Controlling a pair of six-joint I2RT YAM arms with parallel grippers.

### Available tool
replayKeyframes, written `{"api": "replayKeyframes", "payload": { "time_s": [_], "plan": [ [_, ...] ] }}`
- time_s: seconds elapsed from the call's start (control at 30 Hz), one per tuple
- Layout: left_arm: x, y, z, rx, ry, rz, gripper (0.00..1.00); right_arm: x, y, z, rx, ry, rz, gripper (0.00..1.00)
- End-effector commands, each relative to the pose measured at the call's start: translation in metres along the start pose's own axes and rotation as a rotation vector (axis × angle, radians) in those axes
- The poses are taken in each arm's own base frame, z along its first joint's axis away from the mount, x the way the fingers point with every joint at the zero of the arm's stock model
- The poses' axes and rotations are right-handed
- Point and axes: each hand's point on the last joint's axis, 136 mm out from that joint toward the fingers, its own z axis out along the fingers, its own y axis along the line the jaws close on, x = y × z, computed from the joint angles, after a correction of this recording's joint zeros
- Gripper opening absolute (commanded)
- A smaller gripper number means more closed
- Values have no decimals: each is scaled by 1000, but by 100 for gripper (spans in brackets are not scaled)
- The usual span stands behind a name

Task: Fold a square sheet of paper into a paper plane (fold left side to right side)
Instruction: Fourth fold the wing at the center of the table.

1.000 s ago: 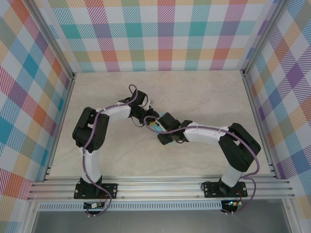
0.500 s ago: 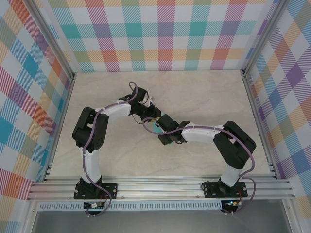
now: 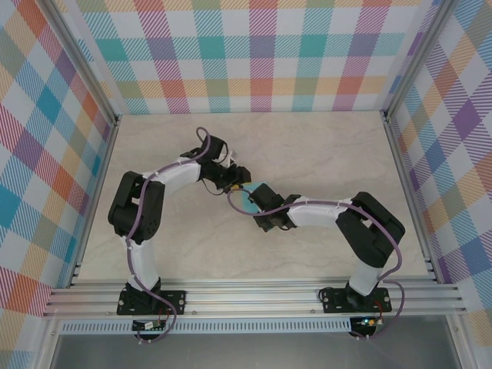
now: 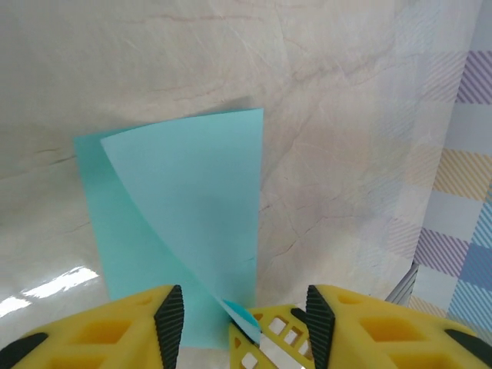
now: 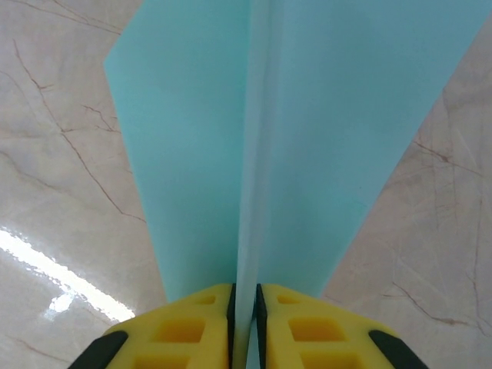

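Turquoise paper (image 4: 184, 231): sits mid-table between both grippers, with one half curling up over the other and not flattened yet.
Right gripper (image 5: 244, 296): fingers pressed together on the lifted edge. A second ago they stood apart.
Left gripper (image 4: 238, 307): was clamped, now its jaws are spread and the paper lies free beyond them.
Meaning: looks like a handoff, so I'd guess the right side carries the flap across and creases it.
Table (image 3: 323, 154): pale marble-look top underneath.
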Motion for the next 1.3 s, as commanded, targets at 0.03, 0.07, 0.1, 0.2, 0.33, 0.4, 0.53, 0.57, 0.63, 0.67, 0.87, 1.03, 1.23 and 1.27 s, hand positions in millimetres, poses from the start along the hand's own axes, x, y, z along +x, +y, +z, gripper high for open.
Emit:
{"api": "replayKeyframes", "payload": {
  "time_s": [0.03, 0.07, 0.1, 0.2, 0.33, 0.4, 0.53, 0.57, 0.63, 0.67, 0.87, 1.03, 1.23, 1.27],
  "plan": [
    [-7, 3, -34, 3, -66, 7, 53, 11, 3, 4, -46, 26, 47, 12],
    [-8, 5, -38, -1, -76, 1, 53, 13, 4, 4, -56, 25, 59, 12],
    [-7, 8, -40, -3, -80, -2, 54, 13, 3, 4, -66, 21, 73, 12],
    [-2, 12, -39, 4, -75, -12, 52, 16, 2, 3, -117, 14, 127, 12],
    [17, 15, -20, 22, -18, -25, 46, 20, 1, 2, -156, 17, 171, 12],
    [21, 9, -9, 41, -2, -1, 43, 25, 2, 4, -162, 25, 175, 12],
    [35, 6, 11, 37, 44, 2, 35, 29, 3, 6, -173, 35, 183, 13],
    [38, 7, 16, 32, 52, 1, 33, 29, 2, 6, -172, 35, 185, 13],
    [43, 8, 25, 28, 71, -2, 30, 29, 2, 6, -172, 35, 187, 13],
    [44, 8, 29, 26, 82, -4, 28, 29, 1, 6, -173, 35, 187, 13],
    [50, 12, 44, -6, 108, 1, 24, 32, 0, 8, -170, 42, 194, 13],
    [51, 14, 51, -11, 119, 0, 30, 33, 0, 9, -175, 44, 198, 13],
    [52, 7, 62, 4, 132, 11, 34, 35, 1, 10, -179, 49, 197, 13],
    [51, 6, 63, 3, 132, 14, 34, 35, 1, 10, -180, 51, 197, 13]
  ]
}}
